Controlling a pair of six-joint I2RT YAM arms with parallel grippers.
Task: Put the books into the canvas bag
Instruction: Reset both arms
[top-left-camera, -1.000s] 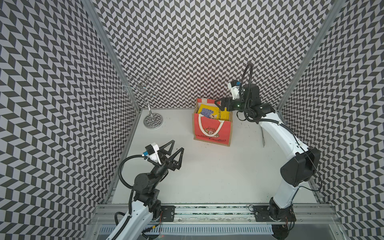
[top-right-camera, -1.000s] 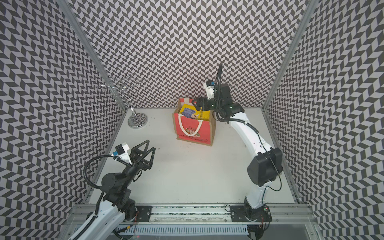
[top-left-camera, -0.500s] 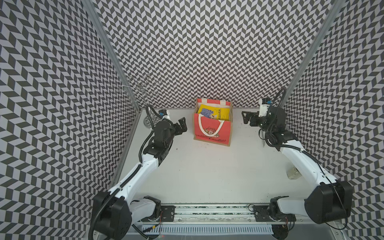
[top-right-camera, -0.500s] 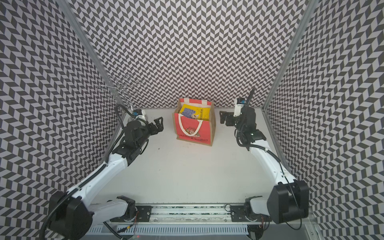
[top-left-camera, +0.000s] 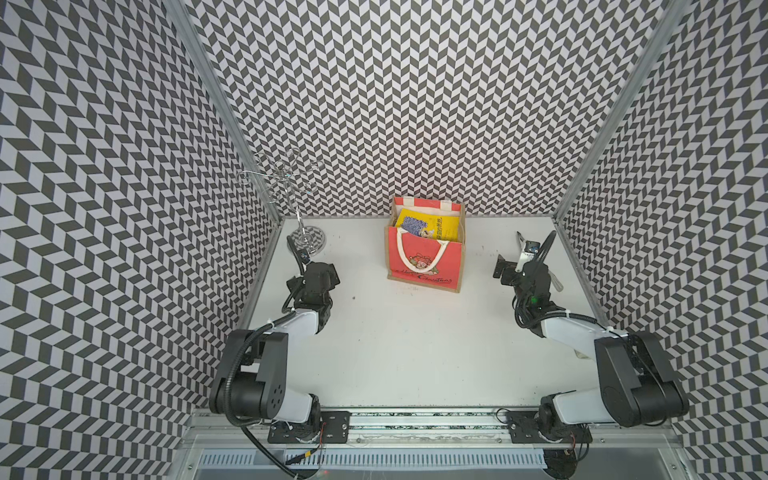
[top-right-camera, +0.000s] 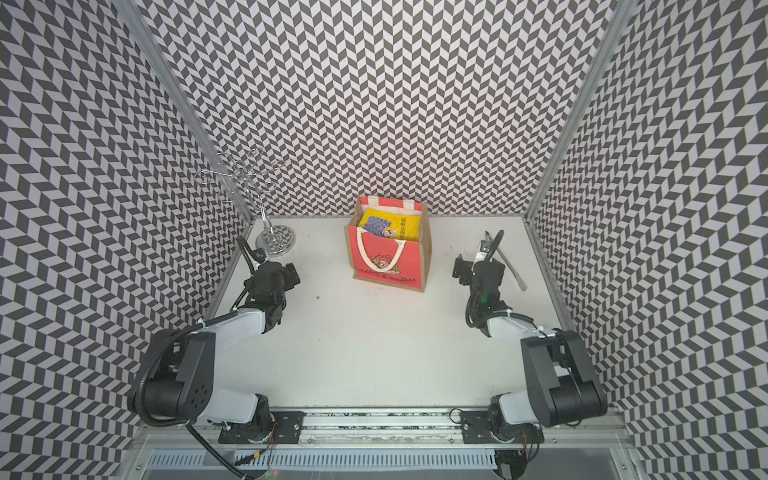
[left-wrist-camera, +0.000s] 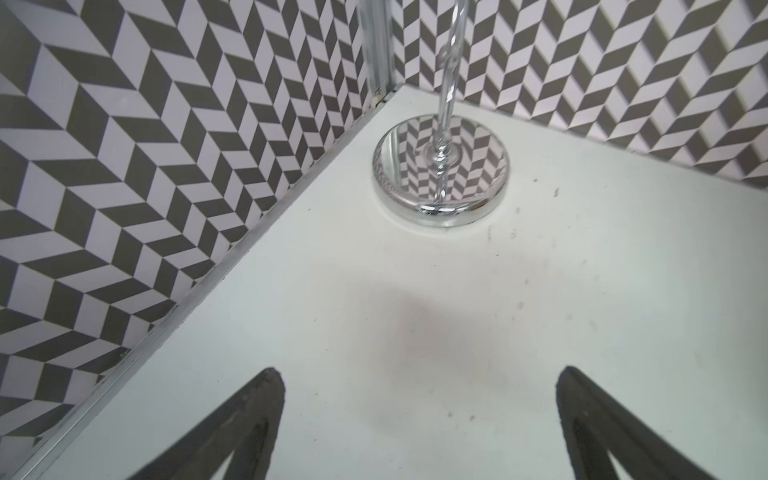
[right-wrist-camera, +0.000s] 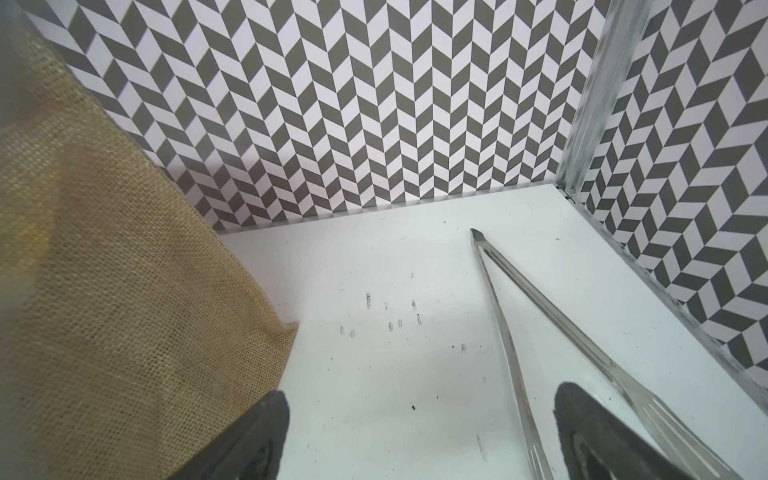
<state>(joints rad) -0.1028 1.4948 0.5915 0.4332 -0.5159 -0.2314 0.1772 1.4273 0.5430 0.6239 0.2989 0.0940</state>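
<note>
Near the back edge of one white table (top-left-camera: 415, 353), between two arms (top-left-camera: 266, 374), one canvas bag (top-left-camera: 424, 262) stands upright with open tabletop in front. Both top views show books (top-left-camera: 432, 226) inside it, one yellow cover uppermost, the rest uncountable; the wrist views miss them. Seen from its wrist, the left gripper (left-wrist-camera: 422, 370) has fingers apart near one chrome stand (left-wrist-camera: 440, 174) in the corner; the right gripper (right-wrist-camera: 423, 388), fingers also apart, sits beside one pair of tongs (right-wrist-camera: 540, 316).

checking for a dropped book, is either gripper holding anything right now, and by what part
Nothing is held: the left gripper and the right gripper are both open and empty.
</note>
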